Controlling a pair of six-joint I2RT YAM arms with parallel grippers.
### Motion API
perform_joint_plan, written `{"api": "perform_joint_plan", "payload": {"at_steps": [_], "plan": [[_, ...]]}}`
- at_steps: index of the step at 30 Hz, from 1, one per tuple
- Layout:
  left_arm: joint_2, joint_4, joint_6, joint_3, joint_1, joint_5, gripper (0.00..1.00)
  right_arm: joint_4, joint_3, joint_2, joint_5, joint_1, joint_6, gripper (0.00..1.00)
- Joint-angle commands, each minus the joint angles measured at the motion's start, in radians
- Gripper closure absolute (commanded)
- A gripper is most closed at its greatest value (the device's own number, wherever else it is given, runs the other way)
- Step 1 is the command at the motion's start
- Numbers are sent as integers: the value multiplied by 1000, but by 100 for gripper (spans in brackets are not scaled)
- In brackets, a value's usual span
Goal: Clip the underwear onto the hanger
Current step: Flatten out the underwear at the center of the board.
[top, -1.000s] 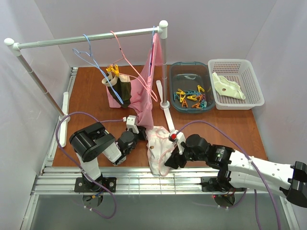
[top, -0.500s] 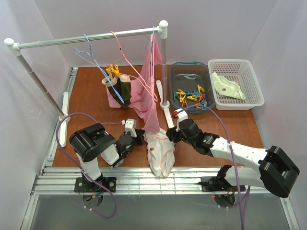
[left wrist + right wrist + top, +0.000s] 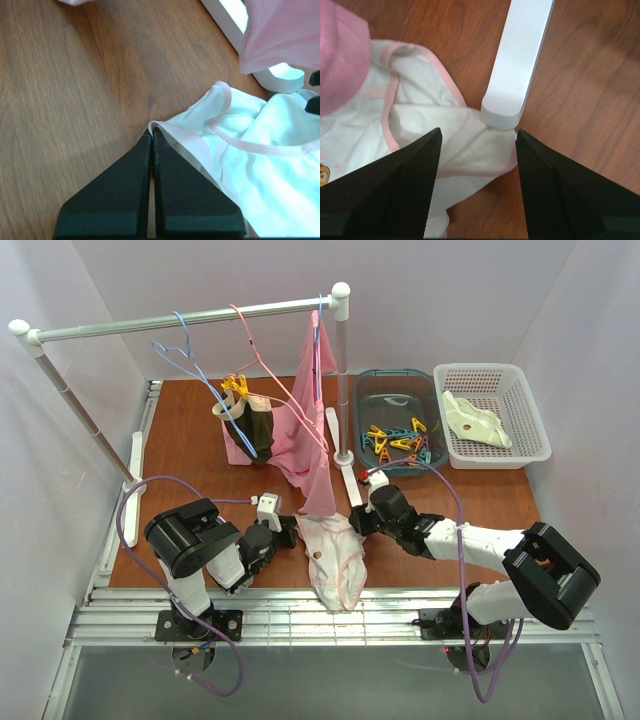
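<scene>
Left gripper (image 3: 152,131): closed, pinching underwear (image 3: 260,165) waistband corner at its tips. Right gripper (image 3: 478,132): jaws apart, straddling underwear edge and white rack foot (image 3: 520,60) end.

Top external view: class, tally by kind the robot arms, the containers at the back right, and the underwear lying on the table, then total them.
Robot arms: 2, left arm, right arm
Teal bin: 1
White basket: 1
Underwear: 1
Total: 5
</scene>
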Motion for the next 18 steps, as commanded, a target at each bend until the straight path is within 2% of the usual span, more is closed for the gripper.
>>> {"api": "perform_joint_plan", "payload": {"at_steps": [1,4,6,8,9,11,14,18], "plan": [[-36,256,5,-23,4,-12,100,37,-42,-23,-15,21,49,47],[-52,250,10,-31,4,-14,100,16,-86,-54,-2,45,85,48],[-59,253,11,-40,4,-17,100,8,-103,-56,-12,55,99,54],[-69,256,13,-49,4,-18,100,0,-128,-48,-21,73,125,64],[-74,261,16,-54,4,-18,100,-6,-134,-42,-21,82,134,73],[-86,256,20,-60,4,-21,100,-47,-138,-48,2,125,167,82],[-97,241,25,-63,4,-17,100,-146,-114,-81,76,208,202,83],[-102,248,27,-71,4,-14,100,-231,-60,-144,129,242,204,79]]}}
